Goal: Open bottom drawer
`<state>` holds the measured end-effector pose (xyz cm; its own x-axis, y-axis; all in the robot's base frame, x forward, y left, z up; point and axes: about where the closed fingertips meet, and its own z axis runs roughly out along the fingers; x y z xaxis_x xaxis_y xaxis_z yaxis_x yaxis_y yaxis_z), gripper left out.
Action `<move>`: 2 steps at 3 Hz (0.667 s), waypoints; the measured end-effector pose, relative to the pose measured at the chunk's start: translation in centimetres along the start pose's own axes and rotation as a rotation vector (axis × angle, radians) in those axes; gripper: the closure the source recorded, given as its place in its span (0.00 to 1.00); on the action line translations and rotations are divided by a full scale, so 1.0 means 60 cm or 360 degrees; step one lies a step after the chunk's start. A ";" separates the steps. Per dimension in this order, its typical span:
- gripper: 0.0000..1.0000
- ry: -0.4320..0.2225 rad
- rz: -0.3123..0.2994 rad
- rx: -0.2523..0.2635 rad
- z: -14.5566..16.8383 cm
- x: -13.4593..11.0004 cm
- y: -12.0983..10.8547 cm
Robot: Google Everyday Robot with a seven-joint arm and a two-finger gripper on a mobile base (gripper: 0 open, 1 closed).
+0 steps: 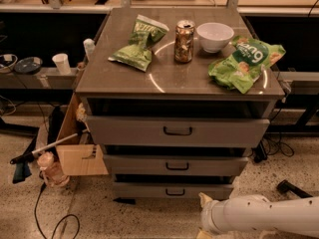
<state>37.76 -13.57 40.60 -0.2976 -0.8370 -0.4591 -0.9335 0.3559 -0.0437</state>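
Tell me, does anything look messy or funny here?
The right chip bag pokes out past the right edge of the cabinet top. Nothing looks spilled. The gripper is low near the floor, in front of the bottom drawer.

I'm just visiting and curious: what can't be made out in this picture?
- Camera view: the inside of the bottom drawer, hidden behind its front panel.
- Camera view: the gripper, low and just right of that drawer's handle, partly cut off by the bottom edge.
- Camera view: the label on the can, too small to read.
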 end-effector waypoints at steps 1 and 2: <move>0.00 -0.0027 0.0008 0.0017 0.023 0.019 -0.016; 0.00 -0.0061 -0.0002 0.0041 0.073 0.052 -0.054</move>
<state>40.73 -15.52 35.43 -0.2880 -0.8213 -0.4925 -0.9283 0.3658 -0.0671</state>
